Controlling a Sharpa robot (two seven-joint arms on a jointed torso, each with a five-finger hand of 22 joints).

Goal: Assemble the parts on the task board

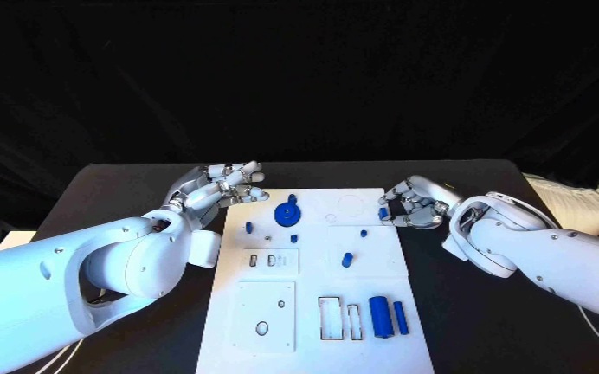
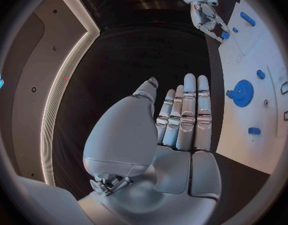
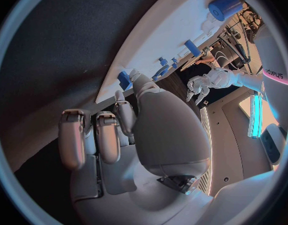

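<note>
The white task board (image 1: pixel 375 274) lies mid-table. On it sit a blue gear (image 1: pixel 287 213), several small blue pegs such as one (image 1: pixel 347 259) near the middle, and two blue cylinders (image 1: pixel 389 316) at the near right. My right hand (image 1: pixel 415 203) is at the board's right edge and pinches a small blue part (image 1: pixel 384 213) between thumb and a finger; the part (image 3: pixel 124 79) sits right at the board's rim. My left hand (image 1: pixel 225 185) hovers by the board's far left corner, fingers straight, holding nothing. The gear (image 2: pixel 243 93) lies just beyond its fingertips (image 2: pixel 189 82).
The board has rectangular slots (image 1: pixel 331 318) and a plate with an oval hole (image 1: pixel 263 328) near the front. Black table (image 1: pixel 125 192) runs on both sides of the board. A pale object (image 1: pixel 564 194) lies at the table's far right edge.
</note>
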